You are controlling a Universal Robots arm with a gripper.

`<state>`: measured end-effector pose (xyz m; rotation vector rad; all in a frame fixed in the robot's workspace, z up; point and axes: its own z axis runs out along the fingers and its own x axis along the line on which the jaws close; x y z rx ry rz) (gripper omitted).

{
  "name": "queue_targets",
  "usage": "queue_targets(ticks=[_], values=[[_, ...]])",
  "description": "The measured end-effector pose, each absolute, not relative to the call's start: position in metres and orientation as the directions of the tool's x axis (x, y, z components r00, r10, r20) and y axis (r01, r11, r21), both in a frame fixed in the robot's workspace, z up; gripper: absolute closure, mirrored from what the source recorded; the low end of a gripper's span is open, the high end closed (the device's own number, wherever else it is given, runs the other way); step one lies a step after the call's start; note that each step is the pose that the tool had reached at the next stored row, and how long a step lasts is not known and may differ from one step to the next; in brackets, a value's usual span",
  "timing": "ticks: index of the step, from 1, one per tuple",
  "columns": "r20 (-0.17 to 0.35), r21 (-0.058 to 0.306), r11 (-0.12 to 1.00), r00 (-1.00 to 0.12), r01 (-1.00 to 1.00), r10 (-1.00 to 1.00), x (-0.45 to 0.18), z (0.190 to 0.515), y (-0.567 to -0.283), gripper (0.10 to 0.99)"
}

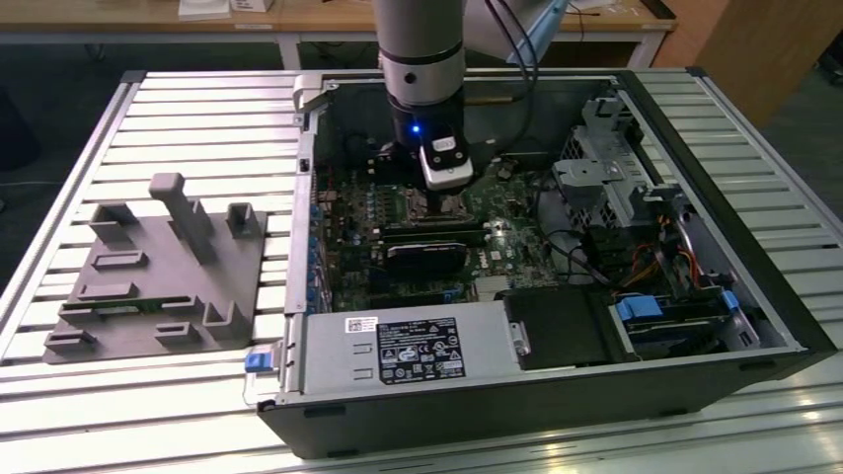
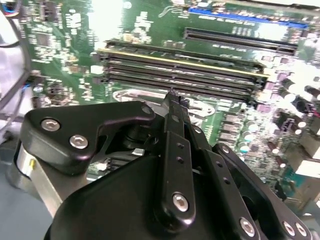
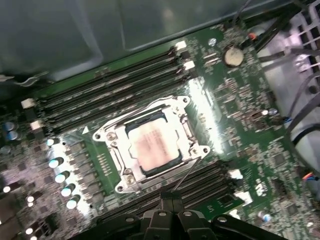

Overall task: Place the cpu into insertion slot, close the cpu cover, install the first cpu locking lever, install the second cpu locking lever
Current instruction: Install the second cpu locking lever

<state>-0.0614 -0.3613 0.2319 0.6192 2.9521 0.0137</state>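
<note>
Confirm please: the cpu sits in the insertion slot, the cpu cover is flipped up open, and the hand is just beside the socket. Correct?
Not quite: in the first wrist view the cpu cover lies flat over the cpu. The hand is beside the socket.

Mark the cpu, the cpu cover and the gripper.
cpu (image 3: pixel 152 147), first wrist view, centre of its metal top.
cpu cover (image 3: pixel 186 131), first wrist view, frame edge beside the chip.
gripper (image 3: pixel 170 196), first wrist view, at its fingertips.

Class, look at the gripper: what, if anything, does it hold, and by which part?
Nothing visible: the gripper has its fingers closed together beside the socket, the cpu already seated under the cpu cover.
</note>
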Motion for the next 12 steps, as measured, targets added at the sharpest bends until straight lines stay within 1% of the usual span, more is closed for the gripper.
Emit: queue_targets(ticks=[5, 12], values=[[-0.075, 0.015, 0.917, -0.914, 0.399, 0.399, -0.0614, 0.2291, -0.3630, 0.980], [-0.073, 0.014, 0.917, -0.915, 0.398, 0.397, -0.0614, 0.2291, -0.3630, 0.980]])
